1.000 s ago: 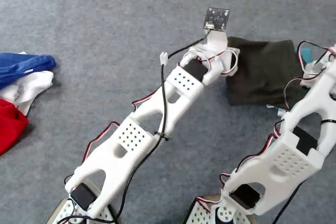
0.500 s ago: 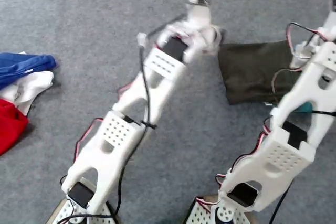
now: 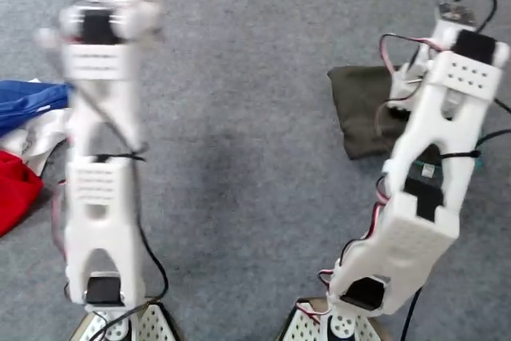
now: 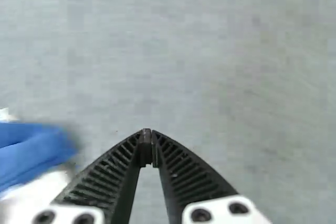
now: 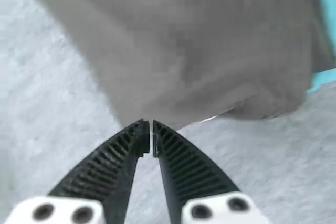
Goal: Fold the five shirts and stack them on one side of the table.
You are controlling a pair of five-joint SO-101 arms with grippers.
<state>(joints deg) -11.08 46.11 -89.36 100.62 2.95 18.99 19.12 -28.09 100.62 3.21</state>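
Bearing everything, table (image 3: 239, 157): grey felt-like top, running edge to edge in the high view.
Left arm (image 3: 100, 173): white, stretched straight toward the far edge on the left side, passing just beside the loose shirts.
Right arm (image 3: 431, 165): white, raised on the right side, wrist above the folded shirt and hiding part of it.
Folded shirt (image 3: 359, 109): dark olive, flat on the right side of the table, well apart from the loose shirts; seen close in the right wrist view (image 5: 199, 51).
Loose shirts: unfolded heap at the left edge.
Red shirt (image 3: 16, 189): nearest the arm bases.
White shirt (image 3: 44, 137): in the middle.
Blue shirt (image 3: 32, 101): farthest, lying partly over the white.
Left gripper (image 4: 146, 140): fingers pressed together, gripping nothing, above bare grey table with the blue shirt (image 4: 31, 148) just beside.
Right gripper (image 5: 148, 129): fingers closed to a thin slit, nothing between them, tips at the near edge of the folded shirt.
Teal cloth (image 5: 324, 77): small strip peeking out beside the folded shirt.
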